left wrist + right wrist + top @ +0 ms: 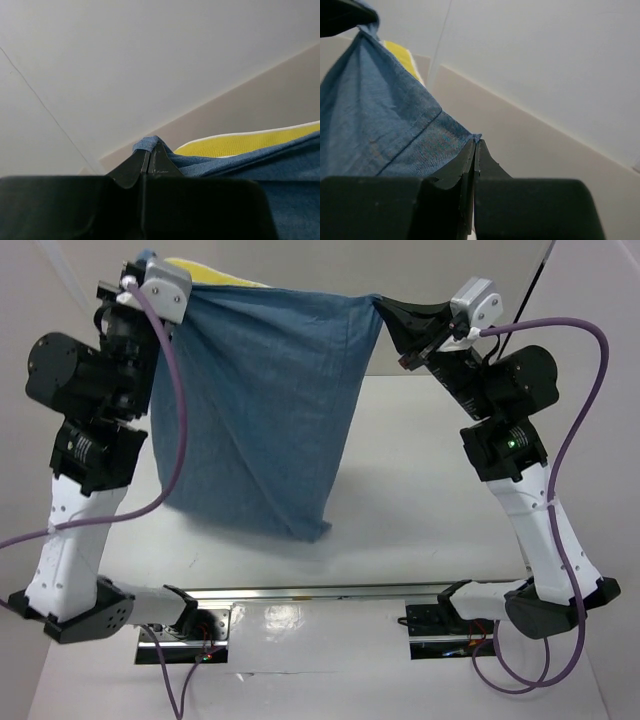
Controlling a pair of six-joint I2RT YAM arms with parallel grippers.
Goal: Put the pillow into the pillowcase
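Pillowcase (260, 410) hangs as a blue sack between my two arms, lifted above the worktop (430, 500). Its lowest corner droops towards the front edge, and I cannot tell whether it touches the surface. The left tool (150, 152) is pinched fully together on cloth at one upper corner of the mouth. The right tool (476, 146) is likewise clamped tight on the opposite corner, with the hem showing just beside its tips. The pillow (225, 275) shows only as a yellow strip with a white edge at the top of the mouth, next to the left tool. The rest is hidden by fabric, so I judge it mostly inside but can't say how deep.

I expect the cloth to be thin, limp and light. It creases diagonally under tension and could slip from so small a pinch if the pillow's bulk drags on it. The pillow looks soft and squashable, bulky rather than heavy. The hem corners seem the sensible hold. There is open room over the worktop to the right and front, but the arms crowd the sack on both sides, the left one closely.
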